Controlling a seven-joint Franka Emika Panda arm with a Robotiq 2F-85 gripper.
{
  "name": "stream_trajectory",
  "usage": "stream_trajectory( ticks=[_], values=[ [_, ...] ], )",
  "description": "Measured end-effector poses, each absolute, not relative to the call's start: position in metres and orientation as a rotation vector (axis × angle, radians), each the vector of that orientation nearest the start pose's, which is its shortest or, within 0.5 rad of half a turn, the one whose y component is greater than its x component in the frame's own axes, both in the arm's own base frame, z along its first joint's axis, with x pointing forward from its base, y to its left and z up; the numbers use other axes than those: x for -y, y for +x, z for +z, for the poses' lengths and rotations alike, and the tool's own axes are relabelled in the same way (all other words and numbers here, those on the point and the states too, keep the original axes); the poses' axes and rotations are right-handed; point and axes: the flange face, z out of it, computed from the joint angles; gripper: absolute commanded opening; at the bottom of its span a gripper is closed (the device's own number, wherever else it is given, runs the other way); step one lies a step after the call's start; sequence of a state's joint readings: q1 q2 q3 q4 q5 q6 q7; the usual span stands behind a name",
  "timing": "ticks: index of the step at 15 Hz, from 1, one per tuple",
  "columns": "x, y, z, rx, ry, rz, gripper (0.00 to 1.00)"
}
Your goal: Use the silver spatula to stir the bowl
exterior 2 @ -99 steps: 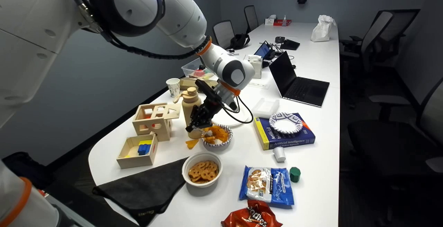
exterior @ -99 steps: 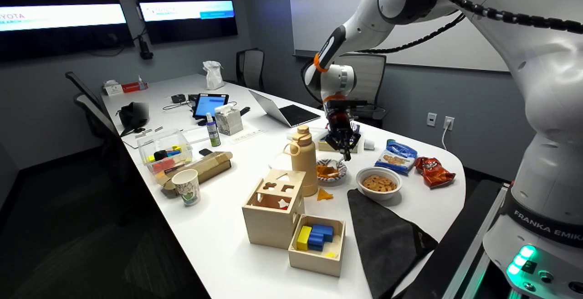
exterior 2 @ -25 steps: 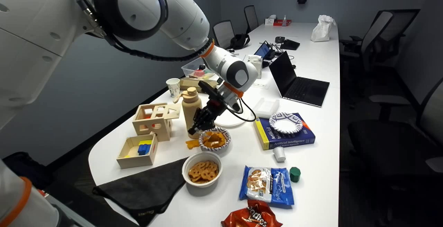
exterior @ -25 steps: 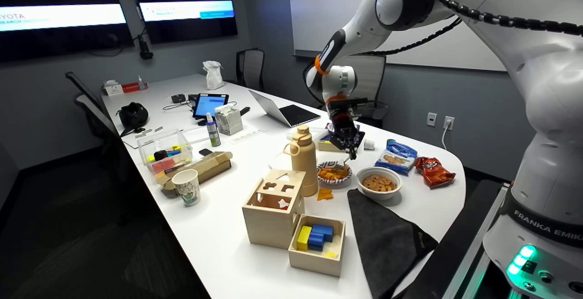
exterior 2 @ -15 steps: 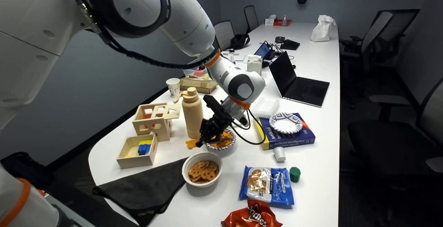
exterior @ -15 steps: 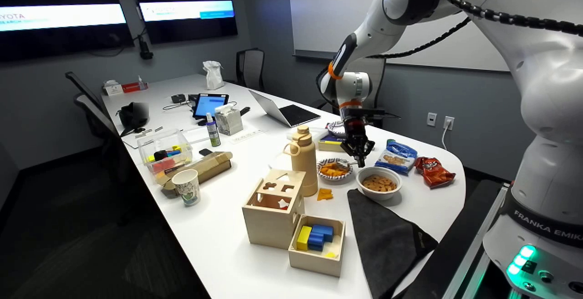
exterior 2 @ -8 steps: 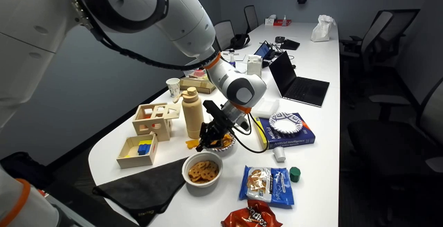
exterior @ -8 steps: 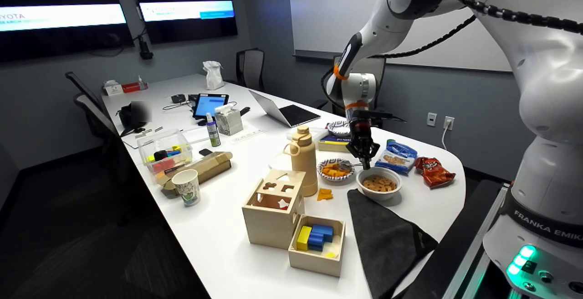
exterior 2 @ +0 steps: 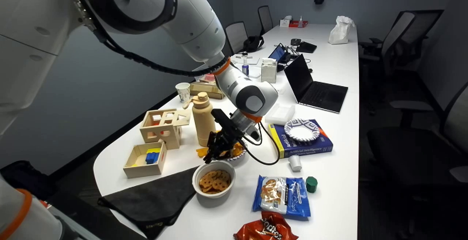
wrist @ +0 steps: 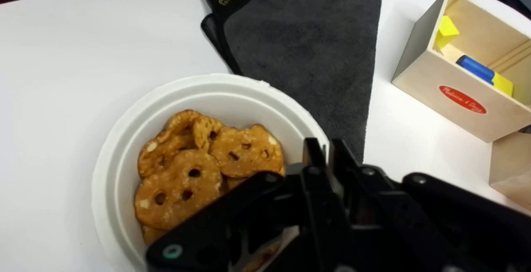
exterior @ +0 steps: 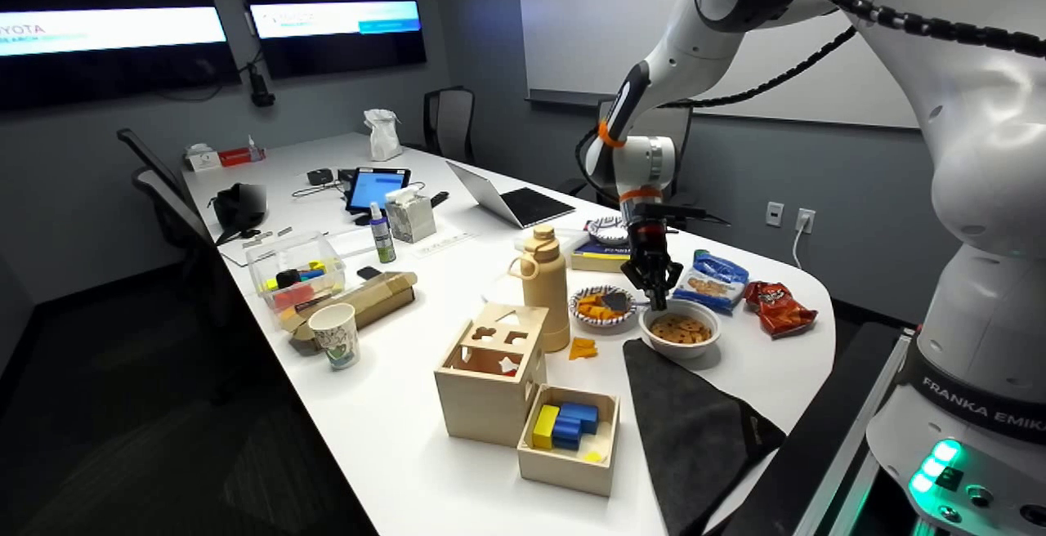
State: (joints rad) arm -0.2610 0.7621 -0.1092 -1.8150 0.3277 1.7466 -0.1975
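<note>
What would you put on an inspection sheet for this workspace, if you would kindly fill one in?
Surface: smooth white table; loose orange chips lie on it.
Job's things: silver flat-headed spatula, its head in or just over the round patterned paper bowl.
Clutter: tall beige cylindrical bottle, round white bowl of brown crackers, dark grey fabric cloth, square wooden box of blue and yellow blocks.
Tool: black two-fingered tool, opening at the spatula's handle.
Cables: black ribbed cable runs along the white jointed arm.
Surroundings: grey-backed office chairs, black rectangular wall screens.
</note>
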Motion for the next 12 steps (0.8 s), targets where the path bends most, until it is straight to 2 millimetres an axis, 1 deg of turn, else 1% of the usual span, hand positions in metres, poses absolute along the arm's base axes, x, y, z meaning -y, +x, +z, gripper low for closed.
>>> stream_trajectory(
  ticks=[2, 5, 7, 8, 12],
  values=[
    [0.169, 0.506, 0.087, -0.478, -2.5, 0.994, 0.59],
    [0.167, 0.499, 0.082, -0.484, -2.491, 1.012, 0.83],
    [0.167, 0.497, 0.079, -0.488, -2.492, 1.013, 0.97],
    [0.166, 0.496, 0.078, -0.489, -2.492, 1.014, 1.0],
    [0.167, 0.496, 0.08, -0.491, -2.494, 1.007, 1.0]
  ],
)
